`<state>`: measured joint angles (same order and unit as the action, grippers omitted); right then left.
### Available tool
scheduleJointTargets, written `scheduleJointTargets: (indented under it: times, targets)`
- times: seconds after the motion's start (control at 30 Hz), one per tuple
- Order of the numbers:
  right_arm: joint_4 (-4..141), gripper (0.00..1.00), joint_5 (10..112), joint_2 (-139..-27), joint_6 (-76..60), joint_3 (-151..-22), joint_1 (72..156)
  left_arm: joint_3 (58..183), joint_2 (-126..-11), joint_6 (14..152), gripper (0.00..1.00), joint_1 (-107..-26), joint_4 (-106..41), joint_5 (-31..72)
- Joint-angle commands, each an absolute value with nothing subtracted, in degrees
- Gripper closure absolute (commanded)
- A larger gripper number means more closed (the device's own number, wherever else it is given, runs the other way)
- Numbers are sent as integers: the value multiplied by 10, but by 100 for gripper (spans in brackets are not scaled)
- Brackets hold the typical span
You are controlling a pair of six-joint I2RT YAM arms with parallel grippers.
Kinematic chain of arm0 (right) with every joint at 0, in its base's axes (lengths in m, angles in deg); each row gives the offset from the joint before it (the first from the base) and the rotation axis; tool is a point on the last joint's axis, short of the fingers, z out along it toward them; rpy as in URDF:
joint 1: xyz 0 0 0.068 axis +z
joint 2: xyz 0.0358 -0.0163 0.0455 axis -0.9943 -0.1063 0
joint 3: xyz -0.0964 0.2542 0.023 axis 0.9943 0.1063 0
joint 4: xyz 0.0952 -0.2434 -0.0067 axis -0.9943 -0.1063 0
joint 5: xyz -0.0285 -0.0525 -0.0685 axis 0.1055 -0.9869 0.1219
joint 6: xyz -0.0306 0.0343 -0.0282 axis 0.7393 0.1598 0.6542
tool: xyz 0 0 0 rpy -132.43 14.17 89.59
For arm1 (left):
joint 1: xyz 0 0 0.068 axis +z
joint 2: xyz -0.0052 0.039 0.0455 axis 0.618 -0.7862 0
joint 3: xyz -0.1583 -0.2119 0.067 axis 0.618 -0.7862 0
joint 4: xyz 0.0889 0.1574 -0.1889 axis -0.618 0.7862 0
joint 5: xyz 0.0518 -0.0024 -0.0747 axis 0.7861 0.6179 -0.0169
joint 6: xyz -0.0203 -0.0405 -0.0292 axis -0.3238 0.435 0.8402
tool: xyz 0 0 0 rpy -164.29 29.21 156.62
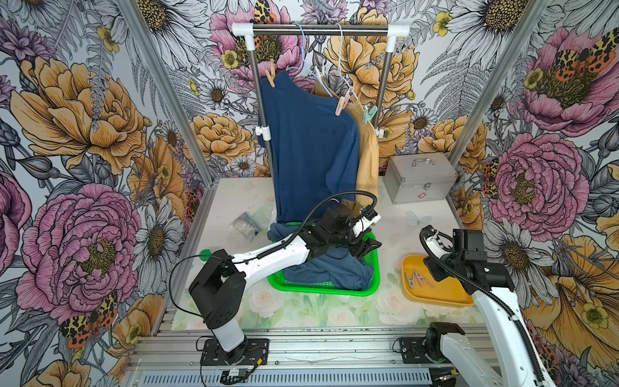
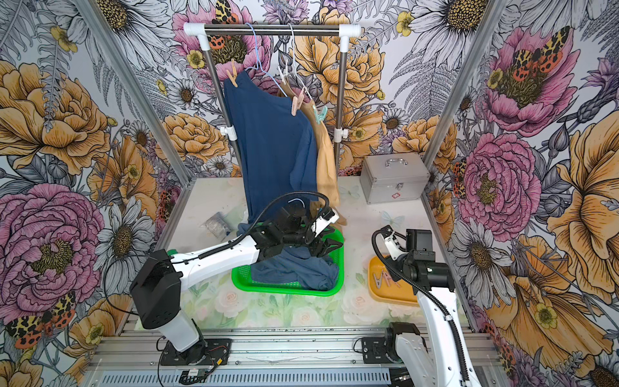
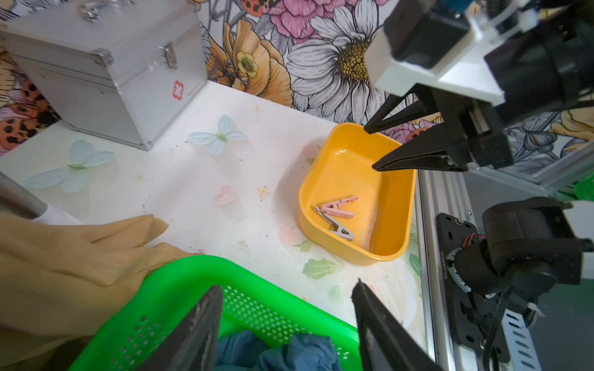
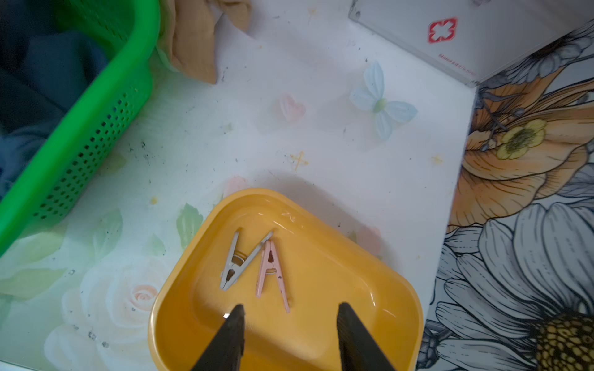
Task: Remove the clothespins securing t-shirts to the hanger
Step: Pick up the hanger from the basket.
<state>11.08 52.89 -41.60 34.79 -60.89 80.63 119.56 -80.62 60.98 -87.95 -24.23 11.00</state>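
A navy t-shirt (image 1: 311, 150) and a tan t-shirt (image 1: 366, 160) hang on wire hangers (image 1: 303, 50). Peach (image 1: 270, 73), white (image 1: 320, 72), pink (image 1: 342, 104) and mint (image 1: 368, 114) clothespins grip them. Another navy t-shirt (image 1: 335, 271) lies crumpled in the green basket (image 1: 321, 289). My left gripper (image 3: 287, 285) hovers open and empty over the basket's far corner. My right gripper (image 4: 291, 306) is open and empty well above the yellow tray (image 4: 369, 257). A grey clothespin (image 4: 236, 261) and a pink clothespin (image 4: 273, 273) lie loose side by side in the tray.
The clothes rack bar (image 1: 318, 30) stands at the back of the table. A silver metal case (image 1: 418, 177) sits at the back right. A crumpled clear plastic bag (image 1: 246, 224) lies left of the basket. Aluminium frame posts border both sides.
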Motion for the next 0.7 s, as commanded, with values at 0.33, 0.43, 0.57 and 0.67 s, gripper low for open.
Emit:
scheduleJointTargets:
  times: [0.33,0.43,0.57,0.67]
  targets:
    - [236,50,393,-431,148,-712,1091,1102,-643,618,33,-810,-208,158]
    - [287,50,391,-442,139,-697,1162,1083,-611,625,33,-781,-192,156]
    - [367,50,392,-483,120,-671,1228,1062,-575,630,32,-743,-166,151]
    - [449,49,447,-518,87,-647,1233,1047,-550,654,31,-703,-162,132]
